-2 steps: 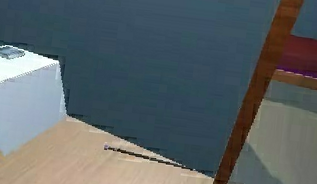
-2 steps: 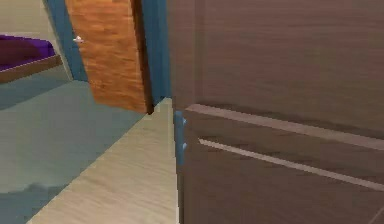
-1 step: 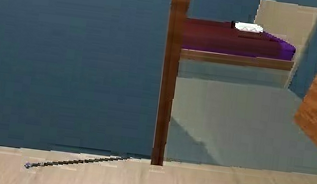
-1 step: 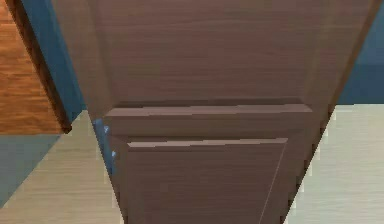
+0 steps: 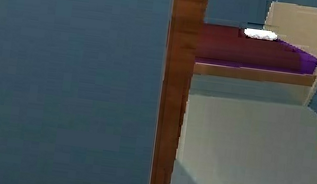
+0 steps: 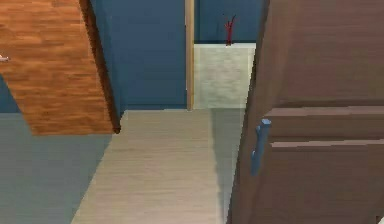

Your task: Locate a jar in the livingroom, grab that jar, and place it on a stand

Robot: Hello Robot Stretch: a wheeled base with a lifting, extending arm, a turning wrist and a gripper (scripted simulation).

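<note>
Forward view: a dark blue wall (image 5: 62, 78) occupies the left half of the frame. A brown wooden door edge (image 5: 179, 93) runs vertically down the centre. Past it, at upper right, I see a bed (image 5: 249, 74) with a dark purple cover (image 5: 247, 49); a small white object (image 5: 260, 35) lies on the cover near its far end. A beige panel (image 5: 310, 28) stands behind the bed at the top right. Pale floor (image 5: 250, 152) fills the lower right. Arm side view: a brown panelled door (image 6: 320, 90) takes up the right side of the frame and carries a blue-grey handle (image 6: 261, 145) on its left edge. An orange-brown wooden panel (image 6: 55, 65) sits at upper left against another blue wall (image 6: 150, 50). At top centre, a narrow opening shows a pale block (image 6: 224, 75) with a thin red object (image 6: 231, 30) standing on top of it. Light flooring (image 6: 160, 170) runs from the opening down to the bottom edge. End effector state: I cannot tell. Jar location: I cannot tell.
</note>
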